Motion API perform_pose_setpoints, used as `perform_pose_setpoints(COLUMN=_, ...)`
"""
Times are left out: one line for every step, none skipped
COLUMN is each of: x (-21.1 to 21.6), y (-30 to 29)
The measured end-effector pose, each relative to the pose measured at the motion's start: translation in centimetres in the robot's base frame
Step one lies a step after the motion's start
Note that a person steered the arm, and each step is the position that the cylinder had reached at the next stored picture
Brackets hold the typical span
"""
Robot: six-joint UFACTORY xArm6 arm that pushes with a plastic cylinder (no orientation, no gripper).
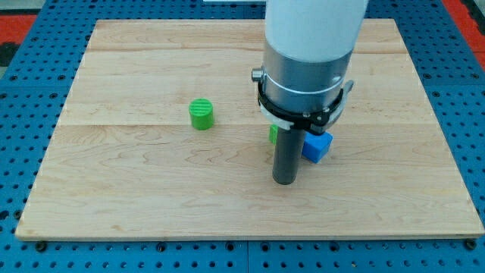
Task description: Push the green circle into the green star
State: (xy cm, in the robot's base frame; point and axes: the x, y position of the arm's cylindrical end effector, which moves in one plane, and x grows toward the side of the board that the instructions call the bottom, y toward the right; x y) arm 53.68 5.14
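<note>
Green circle [201, 114] x1, far left of my tip [285, 182]; blue block [317, 146] x1, tip holds nothing

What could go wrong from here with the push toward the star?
1. My tip sits far to the view's right of the green circle, beside the blue cube; moving off could knock the cube.
2. The green block, presumably the star, is mostly hidden behind the rod, so aiming is uncertain.

The rod and arm hide most of a green block [272, 135], its shape unreadable, and part of the blue block [318, 147], while the view's top crops the arm.
</note>
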Motion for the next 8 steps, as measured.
perform_pose_setpoints(x=2.5, y=-4.2)
perform_pose_setpoints(x=-1.9, y=-10.9)
perform_pose_setpoints(x=-5.1, y=-18.0)
perform_pose_setpoints(x=-11.5, y=-16.6)
perform_pose_setpoints(x=-13.2, y=-11.9)
perform_pose_setpoints(x=-11.0, y=-7.9)
perform_pose_setpoints(x=-10.0, y=-8.1)
perform_pose_setpoints(x=-10.0, y=-14.9)
